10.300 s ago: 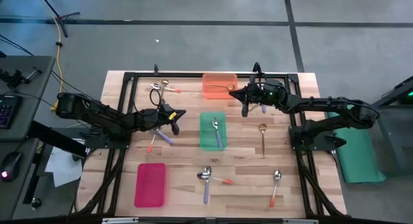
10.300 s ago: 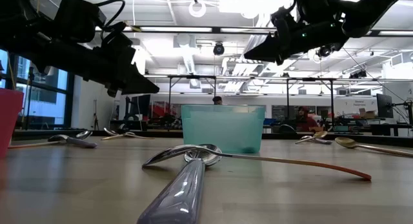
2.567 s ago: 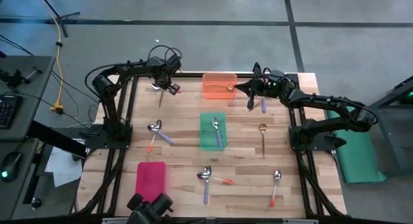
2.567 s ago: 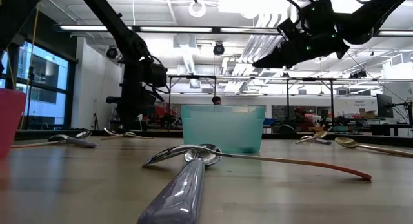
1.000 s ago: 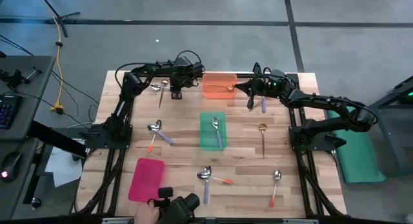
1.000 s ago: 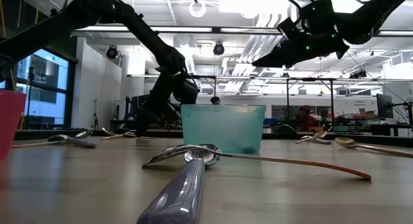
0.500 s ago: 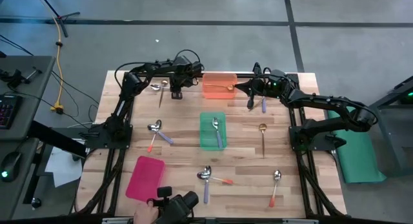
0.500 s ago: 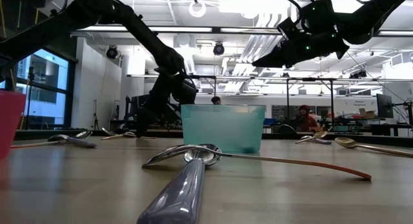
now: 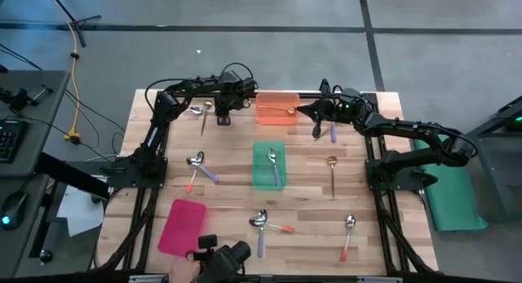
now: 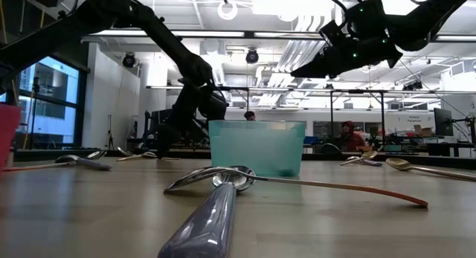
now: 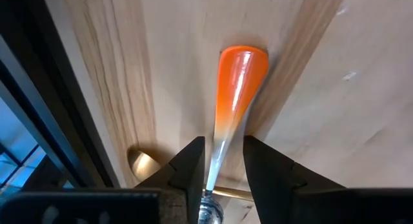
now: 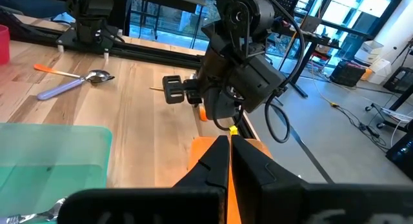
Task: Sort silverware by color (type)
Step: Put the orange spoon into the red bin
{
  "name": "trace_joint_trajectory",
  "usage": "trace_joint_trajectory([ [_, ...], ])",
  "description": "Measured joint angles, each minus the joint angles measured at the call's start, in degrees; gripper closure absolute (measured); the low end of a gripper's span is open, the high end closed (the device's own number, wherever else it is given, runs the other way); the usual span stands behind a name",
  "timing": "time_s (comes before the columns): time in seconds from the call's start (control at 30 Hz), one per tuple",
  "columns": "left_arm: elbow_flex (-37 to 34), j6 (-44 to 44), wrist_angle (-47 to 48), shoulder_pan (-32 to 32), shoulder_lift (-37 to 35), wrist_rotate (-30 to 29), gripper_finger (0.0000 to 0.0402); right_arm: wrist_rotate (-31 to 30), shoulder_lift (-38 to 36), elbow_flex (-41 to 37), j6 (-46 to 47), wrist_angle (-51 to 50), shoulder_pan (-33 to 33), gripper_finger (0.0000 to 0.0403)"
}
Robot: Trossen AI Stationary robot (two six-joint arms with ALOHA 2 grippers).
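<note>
Your left gripper (image 9: 223,112) is closing around an orange spoon (image 11: 233,95) near the table's (image 9: 310,173) far edge; your right gripper (image 9: 312,122), closed empty, hovers beside the orange tray (image 9: 276,110).

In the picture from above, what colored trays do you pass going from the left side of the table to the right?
Red tray → green tray → orange tray.

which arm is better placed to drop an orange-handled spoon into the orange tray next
Left. The left gripper is closing around an orange-handled spoon right beside the orange tray; the right gripper hovers on the tray's far side.
</note>
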State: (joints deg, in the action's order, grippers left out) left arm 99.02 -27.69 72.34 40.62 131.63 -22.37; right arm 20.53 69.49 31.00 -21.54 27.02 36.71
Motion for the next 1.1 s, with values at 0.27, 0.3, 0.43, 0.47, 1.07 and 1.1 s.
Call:
trace_joint_trajectory([
  [0.27,0.0,0.0,0.0,0.0,0.1,-0.7,0.0359,0.0,0.0,0.0,-0.2,0.0,0.0,0.0403],
  [0.3,0.0,0.0,0.1,0.0,0.1,-0.9,0.0366,0.0,0.0,0.0,-0.1,0.0,0.0,0.0403],
  [0.43,0.0,-0.3,1.0,0.0,0.1,-2.2,0.0392,0.0,0.0,0.0,-0.2,0.0,0.0,0.0403],
  [0.47,0.0,-0.5,1.1,0.0,0.1,-2.7,0.0397,0.0,0.0,0.0,-0.2,0.0,0.0,0.0403],
  [1.07,0.0,-0.4,1.5,-2.7,-3.7,-2.1,0.0401,0.0,0.0,0.0,-0.2,0.0,0.0,0.0403],
  [1.1,0.0,-0.2,1.5,-2.9,-4.1,-1.7,0.0401,0.0,0.0,0.0,-0.2,0.0,0.0,0.0403],
])
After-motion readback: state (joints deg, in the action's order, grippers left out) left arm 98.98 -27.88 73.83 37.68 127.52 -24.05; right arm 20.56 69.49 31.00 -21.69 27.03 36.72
